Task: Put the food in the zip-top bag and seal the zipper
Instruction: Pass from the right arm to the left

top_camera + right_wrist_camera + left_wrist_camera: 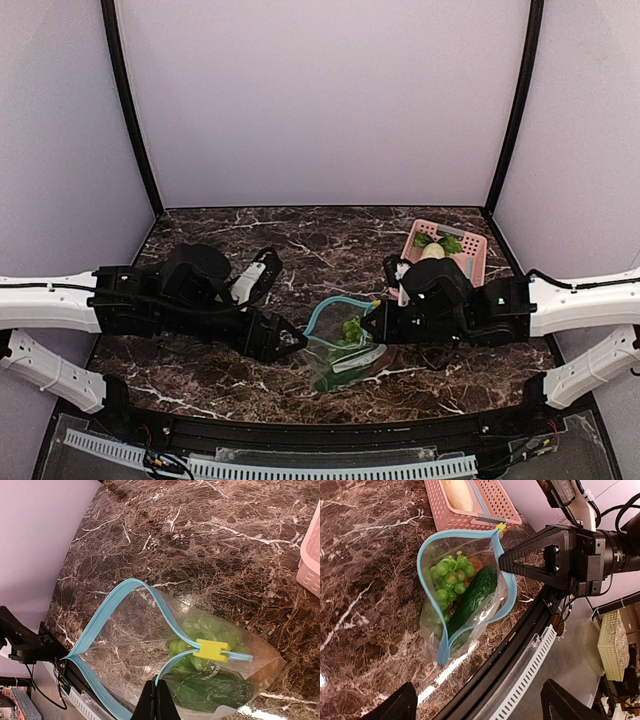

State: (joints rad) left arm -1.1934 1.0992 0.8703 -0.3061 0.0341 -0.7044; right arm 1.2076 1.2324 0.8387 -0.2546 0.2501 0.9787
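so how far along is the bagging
Done: grapes and cucumber lie inside the bag. In hand: right gripper pinches the teal zipper; left gripper is open, empty. Left: mouth gapes, so run the yellow slider across; basket holds more food.

This is a robotics lab test cell, not a home. Plain pale panel walls (320, 100) in a black frame (130, 110) box in a marble-patterned tabletop (300, 235). Two white-and-black robot arms (45, 300) are bolted at its near edge, and a slotted white cable duct (270, 467) with loose wiring runs along the front (the food (451, 577) looks plastic). Past the table edge stands a pale slotted crate (612, 640) among clutter.
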